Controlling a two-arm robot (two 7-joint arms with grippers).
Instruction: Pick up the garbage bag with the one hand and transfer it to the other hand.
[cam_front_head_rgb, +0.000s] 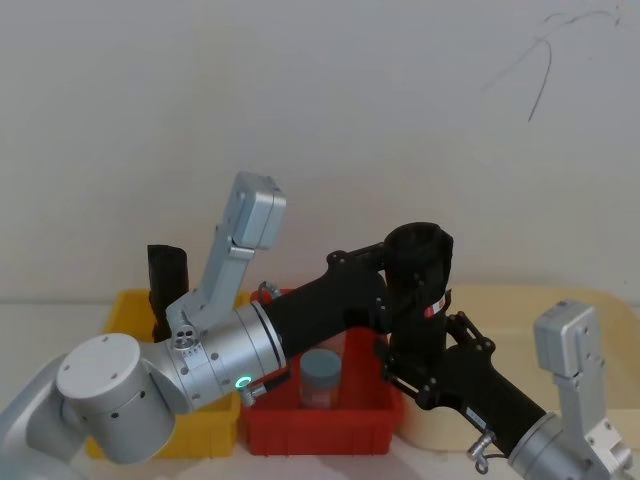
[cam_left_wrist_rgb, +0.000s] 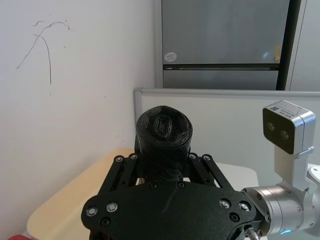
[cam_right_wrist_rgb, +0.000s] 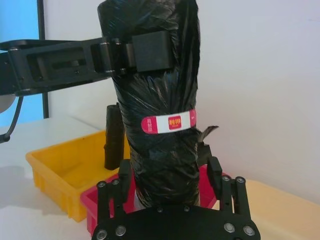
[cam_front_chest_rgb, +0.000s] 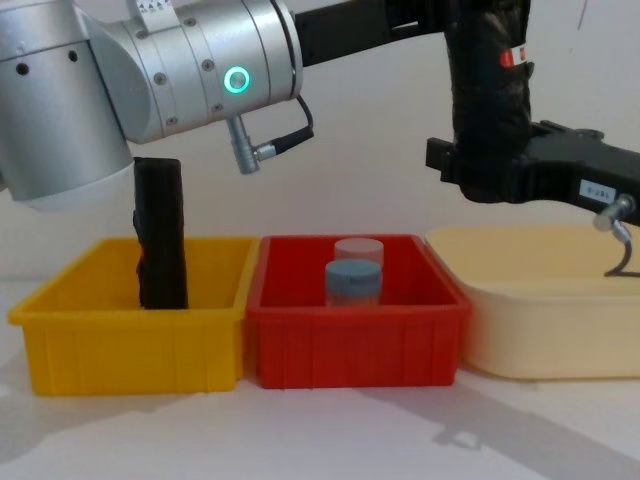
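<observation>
— Which way does the garbage bag (cam_right_wrist_rgb: 160, 95) stand?
— Upright, long axis vertical, midair to the right of the red bin (cam_front_chest_rgb: 355, 330). Left gripper (cam_left_wrist_rgb: 163, 162) clamps its upper part; right gripper (cam_right_wrist_rgb: 170, 175) flanks its lower end — grip unclear.

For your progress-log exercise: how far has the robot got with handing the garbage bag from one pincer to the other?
Done: the garbage bag is up in the air, clamped near its top by the left pincer. In hand: the right pincer sits around its lower end. Left: the left pincer letting go.
</observation>
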